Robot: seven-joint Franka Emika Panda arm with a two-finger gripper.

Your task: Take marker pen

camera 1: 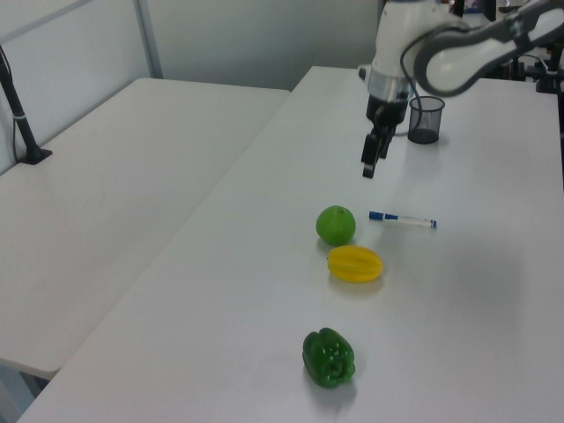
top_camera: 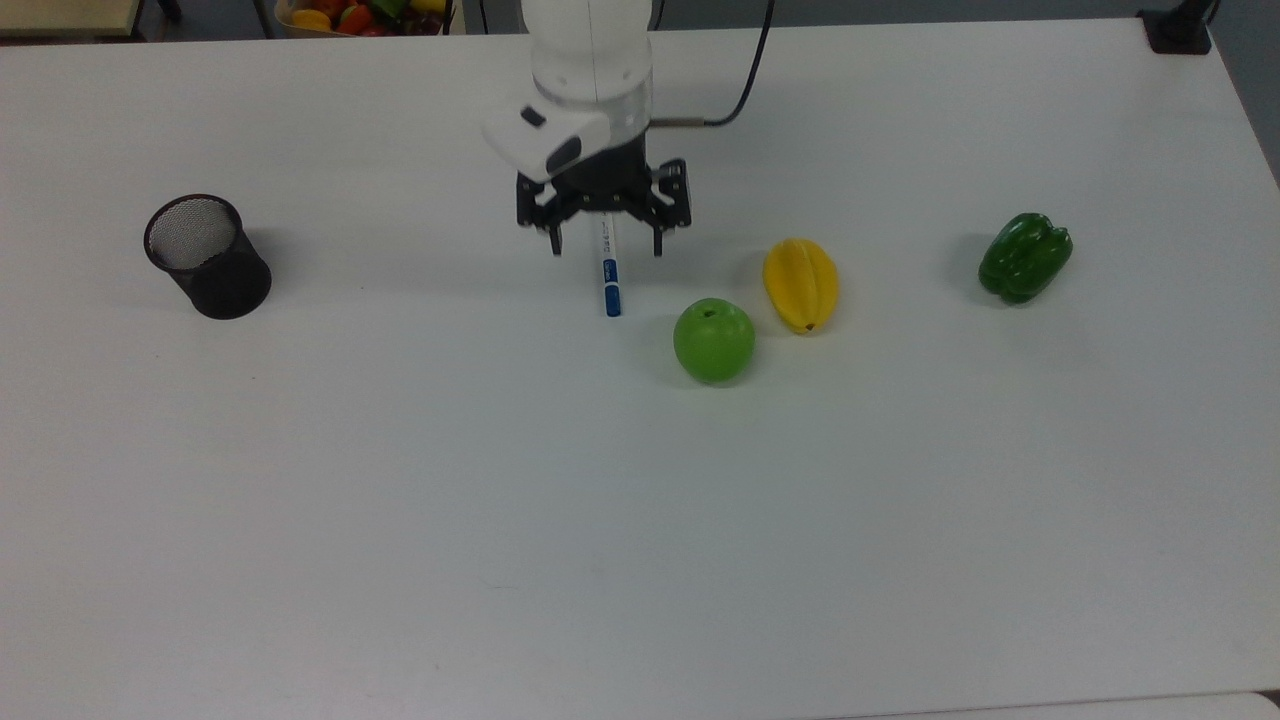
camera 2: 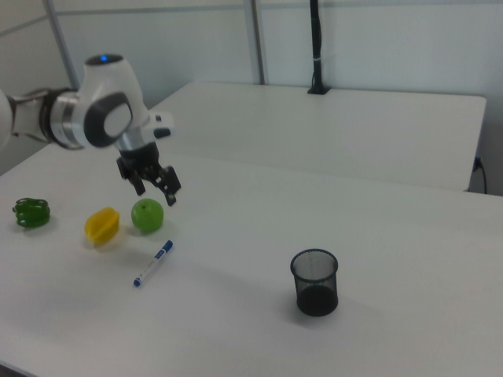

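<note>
- The marker pen [top_camera: 609,272] lies flat on the white table [top_camera: 640,520]. Nothing is holding it.
- In the left view, the marker pen [camera 1: 402,220] has a white body, with its blue cap toward the left view's left and a small blue tip at the other end.
- In the right view, the marker pen [camera 2: 152,263] lies just in front of the green apple [camera 2: 147,214] and the yellow starfruit [camera 2: 102,225].
- The gripper [top_camera: 604,243] hangs in the air over the far end of the pen. It is up off the table and does not touch the pen.
- Its two black fingers are spread wide apart, and there is nothing between them.
- In the left view, the gripper [camera 1: 368,165] is well above the pen.
- In the top view, the green apple [top_camera: 713,340] sits near the blue end of the pen, on the top view's right.
- The yellow starfruit [top_camera: 800,284] is just beside the apple.
- A green pepper [top_camera: 1024,256] sits alone, nearer the table's edge on the top view's right.
- A black mesh pen cup [top_camera: 207,256] stands upright, well apart from the pen, toward the table's edge on the top view's left.
</note>
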